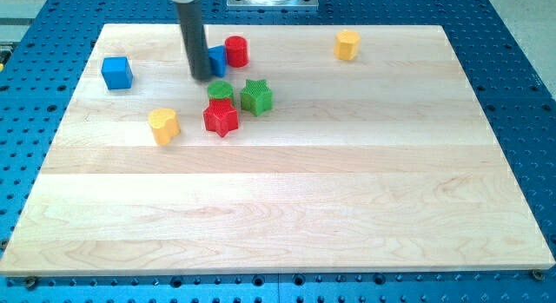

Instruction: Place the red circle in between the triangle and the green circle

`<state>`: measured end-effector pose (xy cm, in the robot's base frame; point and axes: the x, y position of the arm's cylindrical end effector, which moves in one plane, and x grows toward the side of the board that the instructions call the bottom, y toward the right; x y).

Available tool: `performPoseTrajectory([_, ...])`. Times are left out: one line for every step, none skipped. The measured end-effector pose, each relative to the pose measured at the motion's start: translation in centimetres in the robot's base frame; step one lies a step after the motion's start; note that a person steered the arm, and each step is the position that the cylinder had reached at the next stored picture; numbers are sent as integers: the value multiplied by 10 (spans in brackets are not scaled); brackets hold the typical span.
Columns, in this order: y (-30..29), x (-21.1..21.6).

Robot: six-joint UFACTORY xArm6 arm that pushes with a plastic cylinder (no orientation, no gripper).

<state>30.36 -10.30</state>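
The red circle (236, 51) stands near the board's top edge, left of centre. A blue triangle (217, 61) touches its left side and is partly hidden by my rod. My tip (201, 77) rests on the board just left of the blue triangle. The green circle (220, 90) lies a little below the triangle, touching the red star (221, 117) beneath it.
A green star (256, 96) sits right of the green circle. A yellow heart (163, 126) lies lower left, a blue cube (116, 73) at the far left, and a yellow hexagon (347, 44) at the top right. The wooden board (347, 190) lies on a blue perforated table.
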Motion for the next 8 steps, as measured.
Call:
performPoseTrajectory([13,-24])
performPoseTrajectory([17,-39])
performPoseTrajectory([7,-42])
performPoseTrajectory([5,-7])
performPoseTrajectory([72,21])
performPoseTrajectory([142,-13])
performPoseTrajectory([134,-62])
performPoseTrajectory([91,-63])
